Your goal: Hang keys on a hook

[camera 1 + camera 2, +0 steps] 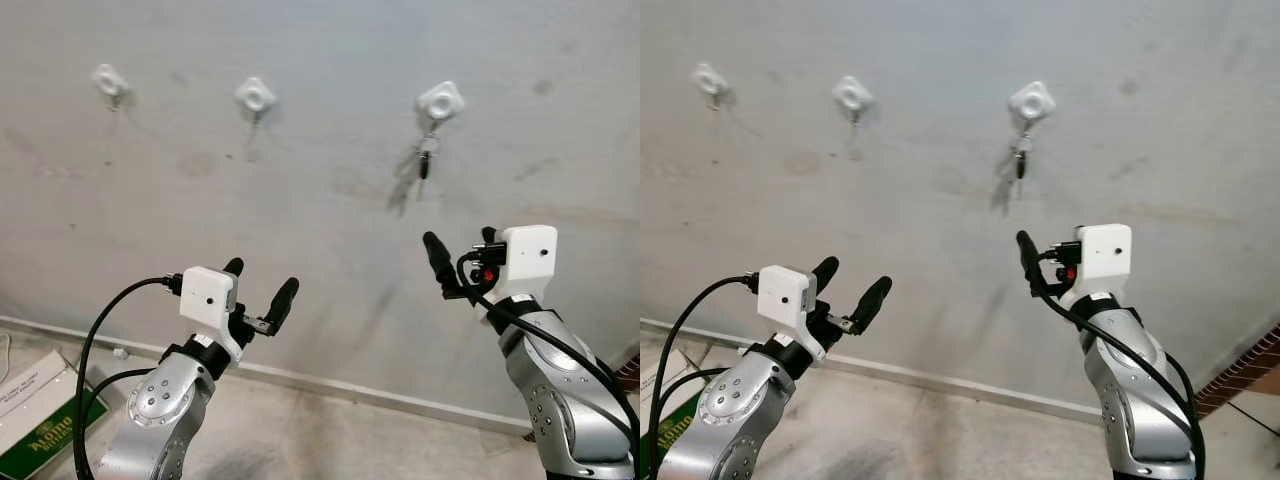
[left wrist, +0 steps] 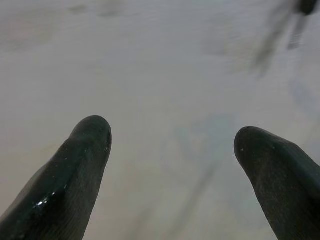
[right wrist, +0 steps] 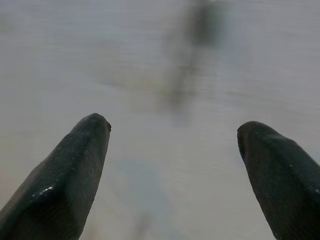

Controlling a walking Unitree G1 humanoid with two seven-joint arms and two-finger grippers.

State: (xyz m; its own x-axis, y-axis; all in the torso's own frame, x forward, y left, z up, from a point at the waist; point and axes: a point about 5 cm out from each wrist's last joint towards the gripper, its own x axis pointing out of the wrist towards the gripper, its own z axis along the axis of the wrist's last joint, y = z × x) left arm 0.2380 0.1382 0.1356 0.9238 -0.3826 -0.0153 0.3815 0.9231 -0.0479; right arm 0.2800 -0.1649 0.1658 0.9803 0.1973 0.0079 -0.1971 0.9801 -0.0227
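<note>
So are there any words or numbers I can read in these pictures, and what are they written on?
"ALOMO": this is my best reading of the pale letters on the green label of the flat cardboard box on the floor by the wall; the end is cut off.
The smaller print on that box is too small to read.
Nothing is written on the grey wall, the white plastic hooks or the hanging bunch of keys.

wall (image 1: pixel 320 210) carrying three white hooks | keys (image 1: pixel 424 160) hanging on hook (image 1: pixel 440 101) at 1 o'clock | floor (image 1: pixel 300 430) bearing green box (image 1: pixel 45 420) at 8 o'clock
</note>
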